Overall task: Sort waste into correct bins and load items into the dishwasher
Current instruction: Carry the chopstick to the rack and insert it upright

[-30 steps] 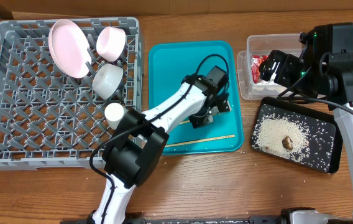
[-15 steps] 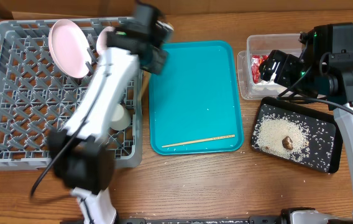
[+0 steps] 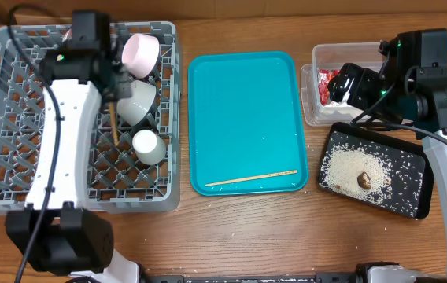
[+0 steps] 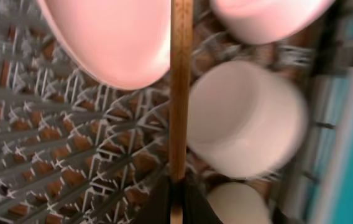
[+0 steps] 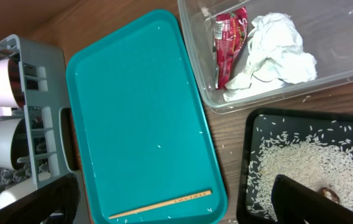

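Observation:
My left gripper [image 3: 114,101] is shut on a wooden chopstick [image 4: 179,87] and holds it over the grey dish rack [image 3: 19,157]. The stick's tip points toward the rack's front, left of the small white cup. A pinkish bowl [image 3: 139,53], the white bowl [image 3: 137,101] and a small white cup [image 3: 147,146] sit in the rack. The overhead view hides the plate under my left arm. The second chopstick [image 3: 251,179] lies on the teal tray [image 3: 243,94]. My right gripper [image 5: 176,202] is open and empty above the bins.
The clear tub [image 3: 318,110] holds the red wrapper [image 5: 229,43] and white tissue [image 5: 273,53]. The black tray [image 3: 412,165] holds rice [image 3: 349,167] and the brown lump [image 3: 363,180]. A few rice grains lie on the teal tray and on the table.
My left arm has swung from the teal tray to over the rack, carrying one chopstick. The other chopstick stays on the tray. My right arm has not moved.

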Robot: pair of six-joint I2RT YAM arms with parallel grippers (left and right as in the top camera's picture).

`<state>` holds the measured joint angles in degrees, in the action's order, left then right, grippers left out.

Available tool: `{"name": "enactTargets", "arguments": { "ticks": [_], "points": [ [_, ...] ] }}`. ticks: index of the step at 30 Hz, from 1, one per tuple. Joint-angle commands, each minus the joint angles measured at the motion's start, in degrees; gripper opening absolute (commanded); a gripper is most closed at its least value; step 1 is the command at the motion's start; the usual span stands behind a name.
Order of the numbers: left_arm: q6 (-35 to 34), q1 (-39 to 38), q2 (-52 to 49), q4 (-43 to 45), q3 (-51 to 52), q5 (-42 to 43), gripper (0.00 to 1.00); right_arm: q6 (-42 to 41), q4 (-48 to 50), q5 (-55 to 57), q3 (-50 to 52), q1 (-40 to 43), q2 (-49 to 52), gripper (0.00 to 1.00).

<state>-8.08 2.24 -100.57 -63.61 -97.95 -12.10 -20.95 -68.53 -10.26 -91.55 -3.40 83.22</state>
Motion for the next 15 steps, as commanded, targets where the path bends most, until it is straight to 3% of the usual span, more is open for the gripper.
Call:
{"name": "enactTargets", "arguments": {
  "ticks": [1, 3, 7, 9, 12, 15],
  "points": [
    [1.3, 2.8, -0.7, 5.4, 8.1, 1.8, 0.04, 0.0, 0.3, -0.1, -0.7, 0.2, 0.3, 1.00],
    [3.5, 3.0, -0.7, 8.5, 10.8, 3.5, 0.07, 0.0, 0.3, -0.1, -0.7, 0.2, 0.3, 1.00],
    [5.0, 2.8, -0.7, 11.1, 12.7, 4.7, 0.45, 0.0, 0.3, -0.1, -0.7, 0.2, 0.3, 1.00],
    [5.6, 2.7, -0.6, 11.4, 12.2, 4.7, 0.56, 0.0, 0.3, -0.1, -0.7, 0.2, 0.3, 1.00],
    [6.4, 2.4, -0.5, 10.0, 9.4, 4.7, 0.55, 0.0, 0.3, -0.1, -0.7, 0.2, 0.3, 1.00],
    [7.7, 0.5, -0.5, 5.8, 2.6, 8.1, 0.49, 0.0, 0.3, -0.1, -0.7, 0.2, 0.3, 1.00]
  ]
}}
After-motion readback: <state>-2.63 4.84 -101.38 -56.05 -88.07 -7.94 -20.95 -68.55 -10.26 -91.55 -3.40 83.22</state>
